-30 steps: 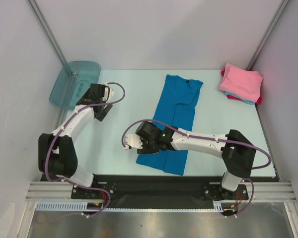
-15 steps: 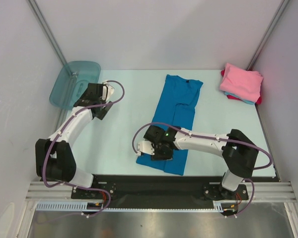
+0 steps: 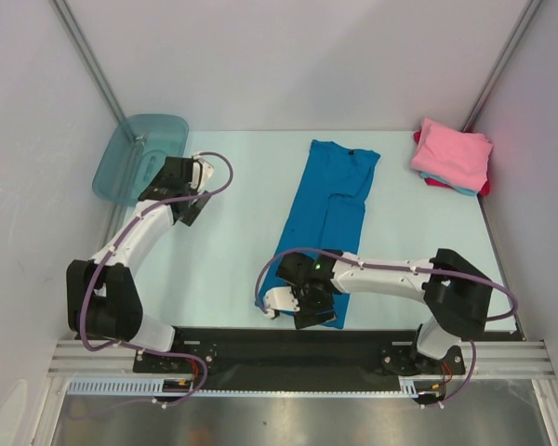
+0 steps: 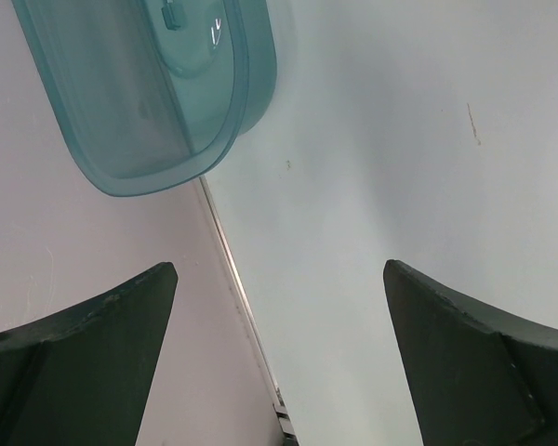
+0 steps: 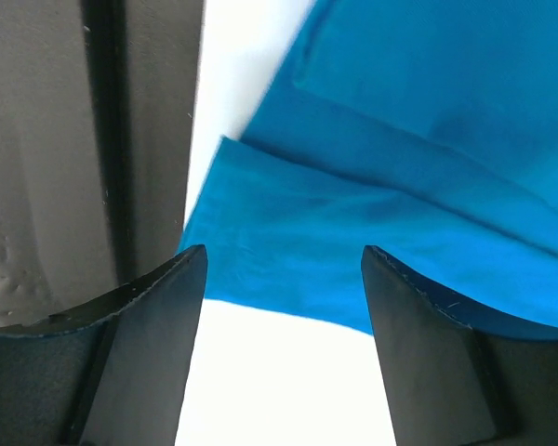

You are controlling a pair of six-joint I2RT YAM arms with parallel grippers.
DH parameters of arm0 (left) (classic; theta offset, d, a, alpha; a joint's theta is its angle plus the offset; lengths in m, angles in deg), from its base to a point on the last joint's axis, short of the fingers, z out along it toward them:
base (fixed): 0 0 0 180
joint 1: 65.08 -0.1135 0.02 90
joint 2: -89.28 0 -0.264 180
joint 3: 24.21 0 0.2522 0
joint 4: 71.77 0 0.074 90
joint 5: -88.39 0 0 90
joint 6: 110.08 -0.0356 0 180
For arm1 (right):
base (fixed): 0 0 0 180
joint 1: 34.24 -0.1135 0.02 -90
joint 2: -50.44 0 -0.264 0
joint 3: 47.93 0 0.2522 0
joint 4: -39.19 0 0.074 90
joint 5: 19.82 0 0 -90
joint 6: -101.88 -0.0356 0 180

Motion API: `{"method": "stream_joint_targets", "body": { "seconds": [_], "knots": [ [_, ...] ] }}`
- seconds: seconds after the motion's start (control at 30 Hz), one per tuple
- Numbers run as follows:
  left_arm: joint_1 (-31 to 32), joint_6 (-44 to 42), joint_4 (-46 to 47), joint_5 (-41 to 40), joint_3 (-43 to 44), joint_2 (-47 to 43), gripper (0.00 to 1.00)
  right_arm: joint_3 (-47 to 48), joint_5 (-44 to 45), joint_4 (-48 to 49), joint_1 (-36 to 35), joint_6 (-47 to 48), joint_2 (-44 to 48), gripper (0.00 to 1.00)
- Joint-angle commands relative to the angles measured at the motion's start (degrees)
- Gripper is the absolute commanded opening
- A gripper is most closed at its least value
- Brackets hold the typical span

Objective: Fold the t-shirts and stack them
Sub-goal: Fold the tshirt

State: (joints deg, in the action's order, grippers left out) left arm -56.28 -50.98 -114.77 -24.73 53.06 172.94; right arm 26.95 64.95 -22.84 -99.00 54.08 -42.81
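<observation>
As it opens, right hand [image 5: 284, 279] has reached hem of blue t-shirt [image 3: 333, 200].

Under the right gripper [image 5: 284, 255] the t-shirt [image 5: 400, 186] is plain bright blue, unpatterned. Far off, a pink t-shirt [image 3: 453, 153] tops edges [image 3: 465, 190] of light blue and red. Ahead of the left gripper [image 4: 279, 269] is a translucent teal tub [image 4: 149, 93]. The table [image 3: 242, 251] is pale mint.

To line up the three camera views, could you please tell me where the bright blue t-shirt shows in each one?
Top external: the blue t-shirt lies lengthwise in the middle of the table, reaching its near edge.
Left wrist: not in it; only the teal tub, the table and the side wall show.
Right wrist: the blue t-shirt fills the upper right and centre, one corner pointing left.
Shared landmark: the pale table, seen in all three.
</observation>
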Motion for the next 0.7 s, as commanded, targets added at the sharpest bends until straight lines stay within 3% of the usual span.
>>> {"method": "stream_joint_targets", "body": {
  "seconds": [0.0, 0.3, 0.67],
  "knots": [
    [-0.5, 0.7, 1.1, -1.3, -0.1, -1.3, 1.00, -0.7, 0.0, 2.9, -1.7, 2.8, -1.0, 0.73],
    [-0.5, 0.1, 1.1, -2.6, 0.2, -0.3, 1.00, 2.0, 1.5, 3.5, -5.6, 6.1, -5.1, 0.62],
    [-0.5, 0.7, 1.5, -2.2, 0.0, -0.2, 1.00, 5.8, 1.2, 1.1, -5.9, 6.9, -8.6, 0.36]
  ]
}}
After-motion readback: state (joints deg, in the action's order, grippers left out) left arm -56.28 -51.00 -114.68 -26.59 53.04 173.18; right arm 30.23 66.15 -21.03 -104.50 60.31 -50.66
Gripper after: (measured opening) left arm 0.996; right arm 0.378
